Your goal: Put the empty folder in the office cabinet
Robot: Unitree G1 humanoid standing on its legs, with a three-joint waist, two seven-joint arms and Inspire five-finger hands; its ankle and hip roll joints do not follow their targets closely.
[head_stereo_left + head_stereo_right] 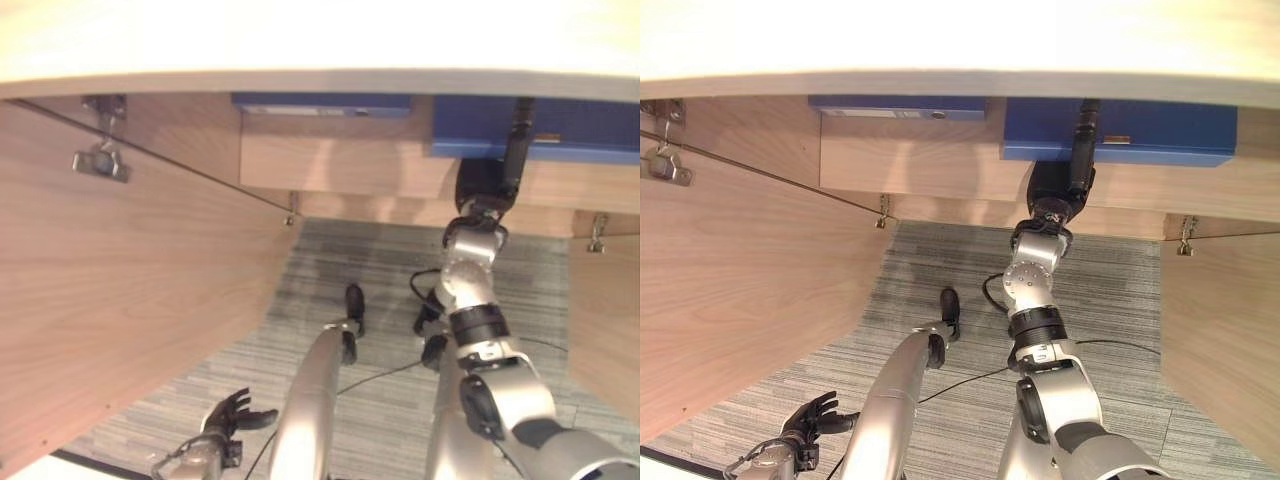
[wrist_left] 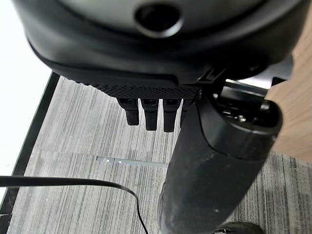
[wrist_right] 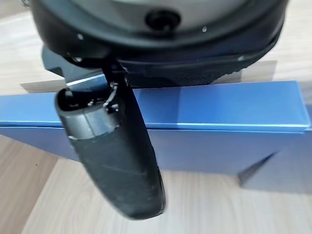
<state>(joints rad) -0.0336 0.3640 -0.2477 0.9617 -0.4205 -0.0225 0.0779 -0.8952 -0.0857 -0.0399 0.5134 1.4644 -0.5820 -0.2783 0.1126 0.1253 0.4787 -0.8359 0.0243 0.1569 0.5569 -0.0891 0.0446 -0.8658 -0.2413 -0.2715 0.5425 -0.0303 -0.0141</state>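
A blue folder (image 1: 1160, 130) lies flat on the wooden shelf (image 1: 920, 160) of the office cabinet, at its right side. My right hand (image 1: 1058, 190) reaches up to the folder's front edge. Its thumb (image 3: 117, 156) lies across the folder's (image 3: 219, 105) blue face, with the fingers hidden beneath, but the hand is open. My left hand (image 1: 235, 412) hangs low at the lower left above the carpet, fingers (image 2: 151, 114) relaxed and spread, holding nothing.
A second blue folder (image 1: 895, 103) lies further left on the same shelf. The cabinet's left door (image 1: 740, 280) and right door (image 1: 1220, 330) stand open on either side of me. The pale cabinet top (image 1: 960, 40) overhangs the shelf. Grey carpet (image 1: 940, 270) lies below.
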